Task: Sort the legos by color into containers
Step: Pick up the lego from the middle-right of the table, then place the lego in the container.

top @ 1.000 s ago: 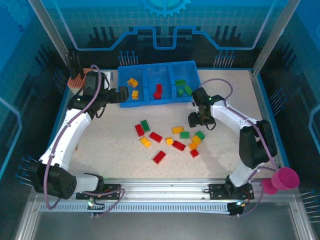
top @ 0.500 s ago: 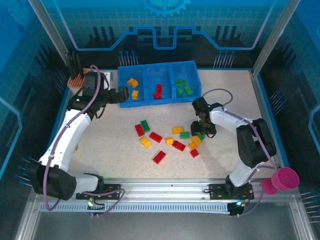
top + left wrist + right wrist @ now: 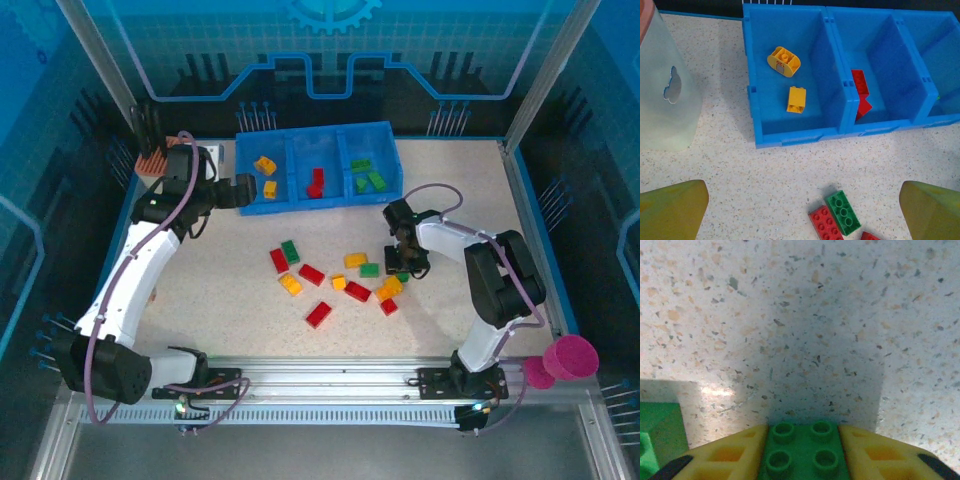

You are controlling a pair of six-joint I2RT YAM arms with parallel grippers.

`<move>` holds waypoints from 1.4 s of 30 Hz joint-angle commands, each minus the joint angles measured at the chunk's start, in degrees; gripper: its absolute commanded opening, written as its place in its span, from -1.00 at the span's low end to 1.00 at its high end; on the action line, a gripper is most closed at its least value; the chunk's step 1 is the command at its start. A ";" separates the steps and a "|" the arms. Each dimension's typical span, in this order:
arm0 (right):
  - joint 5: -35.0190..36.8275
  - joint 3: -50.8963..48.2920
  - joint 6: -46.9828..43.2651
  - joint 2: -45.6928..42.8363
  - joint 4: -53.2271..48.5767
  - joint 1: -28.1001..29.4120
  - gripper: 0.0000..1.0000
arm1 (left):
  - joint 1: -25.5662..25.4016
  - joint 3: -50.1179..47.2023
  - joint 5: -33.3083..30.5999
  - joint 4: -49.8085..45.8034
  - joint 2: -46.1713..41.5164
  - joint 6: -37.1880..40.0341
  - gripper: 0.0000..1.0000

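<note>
Legos [image 3: 318,314] in red, green and yellow lie scattered on the counter [image 3: 220,290] between my two arms, in front of the blue tray [image 3: 300,208]. The tray stands at the far side of the counter and has three compartments side by side. The left compartment holds two yellow pieces [image 3: 784,61], one rounded and one a small block. The middle compartment holds red pieces [image 3: 860,92], and the right compartment holds green pieces [image 3: 367,178]. My right hand [image 3: 407,263] is low over the right end of the loose group, its fingers [image 3: 725,455] clamped on a green brick [image 3: 802,450] with four studs showing. This brick sits flat on the counter, and another green piece [image 3: 657,435] lies just beside it. My left hand [image 3: 243,190] hangs near the tray's left front corner, its fingers spread wide apart and holding nothing. Below it a red-and-green pair [image 3: 835,220] lies side by side, touching.
</note>
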 commanded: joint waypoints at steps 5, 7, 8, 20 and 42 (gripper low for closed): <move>2.18 5.01 -2.48 -1.60 -4.33 -0.81 -0.43 | -0.38 0.40 0.91 -0.34 -0.62 -1.30 0.98; 3.83 9.36 -4.44 -1.31 -5.38 -0.80 -0.43 | -0.38 0.49 0.73 -0.59 -0.62 -1.14 0.99; 4.62 11.79 -5.43 -0.83 -5.69 -0.88 -0.44 | -0.38 0.56 0.51 -0.84 -0.69 -0.90 0.99; 4.57 40.62 -12.13 15.75 -1.91 -2.43 -0.45 | -0.38 0.23 -1.84 -2.75 -2.58 0.35 0.98; 2.14 78.13 -16.23 44.54 -11.16 -4.37 -0.25 | -0.21 -0.65 -4.62 -3.36 -4.65 1.66 0.98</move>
